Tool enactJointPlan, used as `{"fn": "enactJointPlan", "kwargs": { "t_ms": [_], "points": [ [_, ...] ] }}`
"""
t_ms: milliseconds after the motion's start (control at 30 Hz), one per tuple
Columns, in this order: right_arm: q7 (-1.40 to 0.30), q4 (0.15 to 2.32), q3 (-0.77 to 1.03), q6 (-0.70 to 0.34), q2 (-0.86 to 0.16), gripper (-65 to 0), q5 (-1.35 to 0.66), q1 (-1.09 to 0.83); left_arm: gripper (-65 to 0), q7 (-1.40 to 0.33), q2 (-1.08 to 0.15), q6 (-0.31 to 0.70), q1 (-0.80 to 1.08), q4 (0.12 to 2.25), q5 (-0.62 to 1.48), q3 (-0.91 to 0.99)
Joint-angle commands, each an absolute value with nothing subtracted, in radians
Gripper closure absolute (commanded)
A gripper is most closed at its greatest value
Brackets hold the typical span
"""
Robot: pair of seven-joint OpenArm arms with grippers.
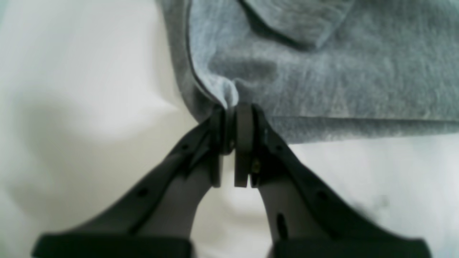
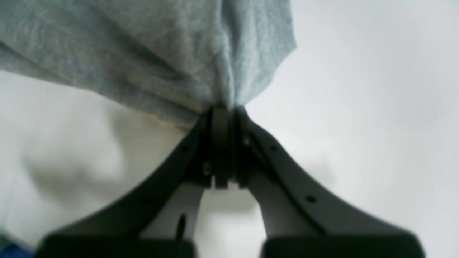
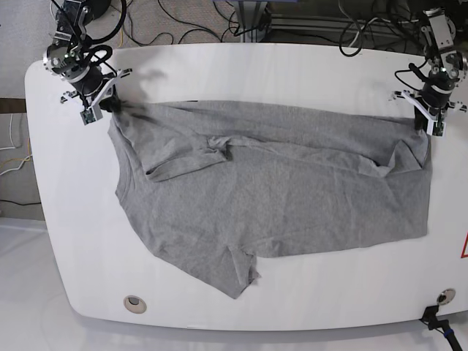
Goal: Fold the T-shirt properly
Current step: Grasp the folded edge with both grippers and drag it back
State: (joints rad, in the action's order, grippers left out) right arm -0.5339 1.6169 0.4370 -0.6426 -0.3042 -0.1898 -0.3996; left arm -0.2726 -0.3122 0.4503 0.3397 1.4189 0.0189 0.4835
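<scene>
The heather-grey T-shirt [image 3: 270,190] lies spread across the white table, plain side up, with one sleeve folded over near the upper left and a corner trailing toward the front. My left gripper [image 1: 231,109] is shut on a bunched corner of the T-shirt [image 1: 322,71]; in the base view the left gripper [image 3: 426,130] sits at the cloth's far right corner. My right gripper [image 2: 226,107] is shut on a pinched edge of the T-shirt [image 2: 143,61]; in the base view the right gripper [image 3: 110,106] holds the far left corner.
The white table [image 3: 314,73] has rounded edges, with round holes at the front left [image 3: 134,301] and front right [image 3: 444,296]. Cables [image 3: 190,25] run over the floor behind the table. A red mark [image 3: 463,248] shows at the right edge.
</scene>
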Motion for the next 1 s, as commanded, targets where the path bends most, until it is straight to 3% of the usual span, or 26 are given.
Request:
{"fn": "enactJointPlan", "kwargs": {
  "t_ms": [0, 400, 867, 967],
  "points": [
    [-0.529, 1.666, 0.446, -0.638, -0.323, 0.0, -0.191, -0.42, 0.0, -0.274, -0.334, 0.446, 0.367, 1.488, 0.015, 0.49],
    [-0.55, 1.784, 0.487, -0.638, -0.323, 0.0, -0.194, -0.604, 0.0, -0.272, -0.328, 0.446, 0.653, 1.653, 0.018, 0.478],
    [-0.55, 1.785, 0.487, -0.631, -0.317, 0.0, -0.196, -0.642, 0.0, -0.272, -0.308, 0.447, 0.696, 1.67, 0.018, 0.475],
    [-0.55, 1.785, 0.487, -0.63, -0.317, 0.0, -0.197, -0.642, 0.0, -0.274, -0.306, 0.529, 0.694, 1.67, 0.018, 0.479]
  ]
}}
